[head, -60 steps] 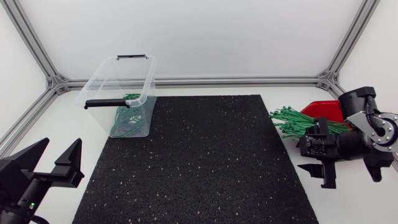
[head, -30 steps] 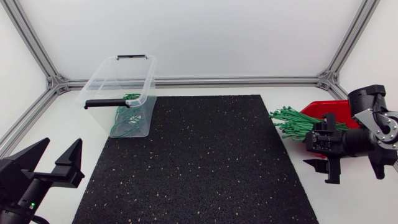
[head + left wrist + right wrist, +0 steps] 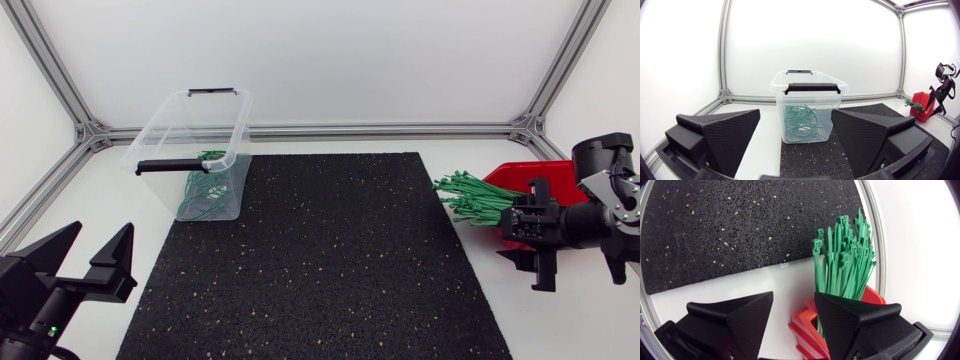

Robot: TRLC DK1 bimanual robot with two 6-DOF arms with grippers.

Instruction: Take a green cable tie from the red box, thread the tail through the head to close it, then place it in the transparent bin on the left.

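A: Bin?
B: Clear bin (image 3: 150,135) with black handles, at the black mat's (image 3: 320,260) far left corner. Looped green ties (image 3: 205,195) lie at its bottom.
A: Red box?
B: Red box (image 3: 525,175) at the table's right edge. Straight green cable ties (image 3: 475,195) fan out over its rim.
A: Grippers?
B: Right gripper (image 3: 530,268) just beside the box, jaws apart, holding nothing. Left gripper (image 3: 102,228) at front left, jaws apart, well apart from the bin.

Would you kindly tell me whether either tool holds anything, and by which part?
Nothing is held: left tool and right tool are open, the right by the green cable ties.
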